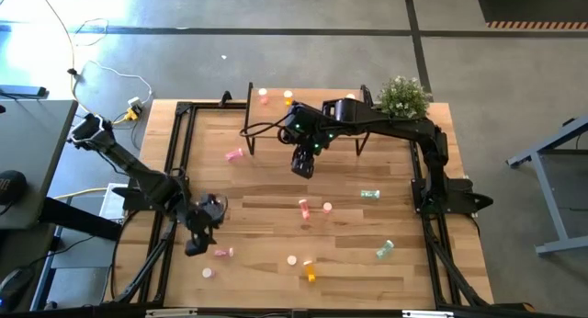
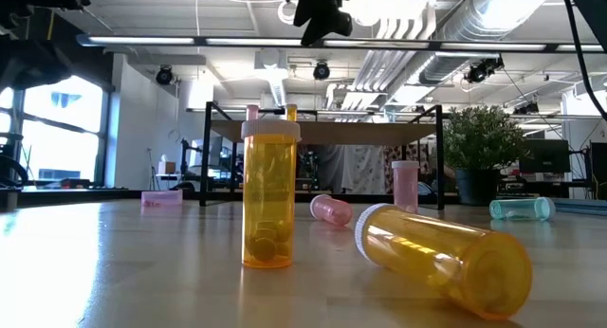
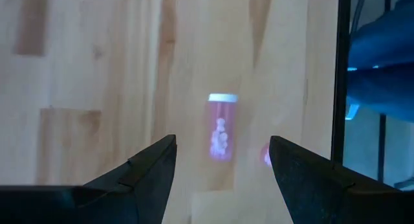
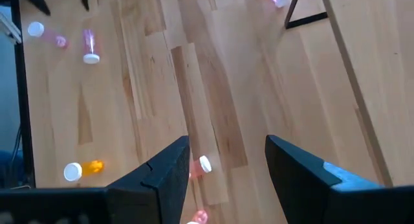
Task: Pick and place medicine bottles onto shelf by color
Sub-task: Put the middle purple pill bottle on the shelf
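The left gripper [image 1: 195, 246] hangs low over the desk [image 1: 266, 180] near its front left, fingers [image 3: 145, 169] apart and empty, a pink bottle [image 3: 220, 134] lying between them below. The right gripper [image 1: 303, 165] hovers mid-desk before the shelf [image 1: 276, 111], fingers apart, empty. 3 bottles stand on the shelf; others lie scattered.

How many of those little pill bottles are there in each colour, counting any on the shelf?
Pink bottles: 6
Orange bottles: 3
Teal bottles: 3
Total: 12, with one pink, one orange and one teal already on the shelf.
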You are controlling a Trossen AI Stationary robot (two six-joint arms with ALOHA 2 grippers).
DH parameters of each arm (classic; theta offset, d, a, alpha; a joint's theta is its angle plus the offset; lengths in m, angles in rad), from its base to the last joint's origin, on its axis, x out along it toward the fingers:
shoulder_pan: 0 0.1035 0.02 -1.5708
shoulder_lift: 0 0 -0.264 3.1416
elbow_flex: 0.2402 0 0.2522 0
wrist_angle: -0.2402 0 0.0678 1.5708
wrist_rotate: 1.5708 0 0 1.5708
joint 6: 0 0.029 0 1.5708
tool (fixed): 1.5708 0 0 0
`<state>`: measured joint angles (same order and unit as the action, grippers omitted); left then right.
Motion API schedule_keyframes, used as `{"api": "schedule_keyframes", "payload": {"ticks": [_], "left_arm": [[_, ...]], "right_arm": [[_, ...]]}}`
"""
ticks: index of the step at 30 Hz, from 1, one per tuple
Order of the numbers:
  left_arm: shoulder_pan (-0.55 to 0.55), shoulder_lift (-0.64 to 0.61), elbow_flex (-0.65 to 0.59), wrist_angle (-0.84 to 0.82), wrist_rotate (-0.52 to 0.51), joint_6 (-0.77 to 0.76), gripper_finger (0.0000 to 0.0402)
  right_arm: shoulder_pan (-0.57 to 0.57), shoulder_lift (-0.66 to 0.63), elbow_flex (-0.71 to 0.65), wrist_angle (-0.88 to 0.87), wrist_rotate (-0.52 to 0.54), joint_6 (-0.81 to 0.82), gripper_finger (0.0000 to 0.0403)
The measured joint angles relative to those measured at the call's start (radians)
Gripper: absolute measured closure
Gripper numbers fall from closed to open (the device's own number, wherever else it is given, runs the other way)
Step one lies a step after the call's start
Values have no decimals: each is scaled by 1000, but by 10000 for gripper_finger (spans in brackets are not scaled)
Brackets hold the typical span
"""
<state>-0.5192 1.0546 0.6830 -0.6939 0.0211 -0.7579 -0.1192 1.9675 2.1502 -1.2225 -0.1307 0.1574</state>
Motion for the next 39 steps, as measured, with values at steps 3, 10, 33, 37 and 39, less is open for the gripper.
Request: {"api": "schedule_keyframes", "payload": {"ticks": [3, 10, 33, 37, 39], "left_arm": [[-35, 67, 0, 23, -10, -34, 163], [-99, 208, 0, 112, -9, -62, 163], [-123, 452, 2, 185, -25, -77, 216], [-123, 455, 2, 188, -22, -77, 252], [-123, 456, 2, 197, -21, -77, 272]], "right_arm": [[0, 0, 17, -13, 0, -1, 210], [-5, 0, 157, -102, 21, -28, 210], [-38, -152, 175, -134, 69, -22, 210], [-38, -154, 175, -143, 69, -6, 210], [-38, -156, 175, -143, 67, 13, 210]]}}
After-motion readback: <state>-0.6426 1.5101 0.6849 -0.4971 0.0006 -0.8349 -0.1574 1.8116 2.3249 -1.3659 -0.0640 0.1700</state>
